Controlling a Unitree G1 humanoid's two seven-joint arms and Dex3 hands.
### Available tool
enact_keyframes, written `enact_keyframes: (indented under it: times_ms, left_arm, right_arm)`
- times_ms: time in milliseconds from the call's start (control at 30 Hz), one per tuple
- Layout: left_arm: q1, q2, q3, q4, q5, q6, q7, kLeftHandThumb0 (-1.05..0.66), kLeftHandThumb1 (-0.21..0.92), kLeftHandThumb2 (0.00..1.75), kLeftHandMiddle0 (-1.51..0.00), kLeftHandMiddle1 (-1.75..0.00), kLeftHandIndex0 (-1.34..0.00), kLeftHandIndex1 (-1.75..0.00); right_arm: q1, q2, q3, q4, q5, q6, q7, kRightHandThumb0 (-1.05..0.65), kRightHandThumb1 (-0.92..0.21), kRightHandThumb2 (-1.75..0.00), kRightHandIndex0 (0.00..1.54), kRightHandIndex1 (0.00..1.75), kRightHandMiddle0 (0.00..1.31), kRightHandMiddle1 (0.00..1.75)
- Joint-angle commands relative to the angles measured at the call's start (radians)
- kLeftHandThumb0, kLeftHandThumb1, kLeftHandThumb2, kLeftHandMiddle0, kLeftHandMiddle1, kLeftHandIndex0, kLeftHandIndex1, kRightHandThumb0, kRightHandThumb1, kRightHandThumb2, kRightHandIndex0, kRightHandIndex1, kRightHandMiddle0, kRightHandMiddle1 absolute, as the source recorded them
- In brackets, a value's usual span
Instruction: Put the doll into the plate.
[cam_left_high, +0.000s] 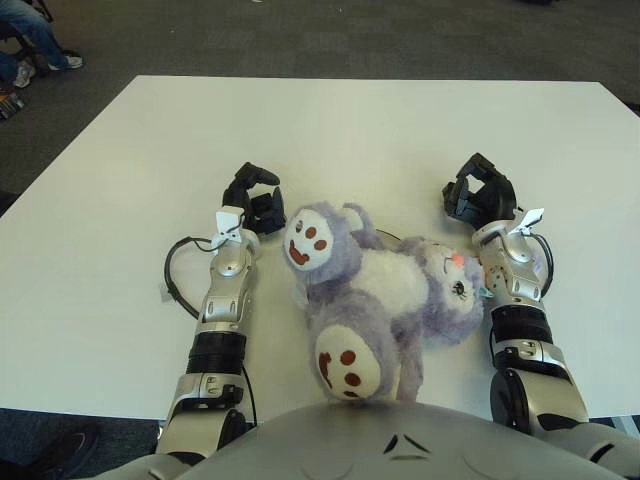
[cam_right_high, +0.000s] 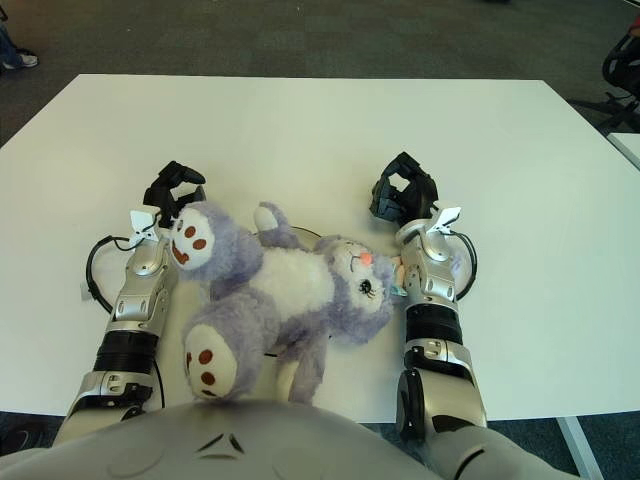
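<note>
- White table (cam_left_high: 400, 130) fills the space ahead of the robot, with dark carpet beyond its far edge.
- On it the doll (cam_left_high: 375, 295), a purple-and-white plush, lies on its back across the plate (cam_right_high: 300, 236), hiding all but a thin arc of rim.
- Its brown-spotted feet point toward the robot's left.
- Left hand (cam_left_high: 254, 200) sits just beside the upper foot, fingers curled, holding nothing.
- Right hand (cam_left_high: 478, 190) shows beyond the doll's head, likewise curled and empty.
</note>
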Motion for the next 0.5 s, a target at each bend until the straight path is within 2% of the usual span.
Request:
enact_keyframes:
  times_ms: [0,467]
  left_arm:
    - [0.048,-0.006,0.000,0.045,0.004,0.023,0.009,-0.46,0.37,1.24,-1.23,-1.75,-0.57,-1.75]
    - [0.049,-0.010,0.001,0.042,0.003,0.022,0.012,-0.46,0.37,1.24,-1.23,-1.75,-0.57,-1.75]
  right_arm:
    - [0.015,0.001,-0.007,-0.018,0.008,0.019,-0.009,-0.51,-0.26,-1.39,1.23,1.75,0.66,1.75]
    - [0.019,0.003,-0.014,-0.049,0.016,0.052,-0.032,-0.50,-0.26,-1.39,1.23,1.75,0.66,1.75]
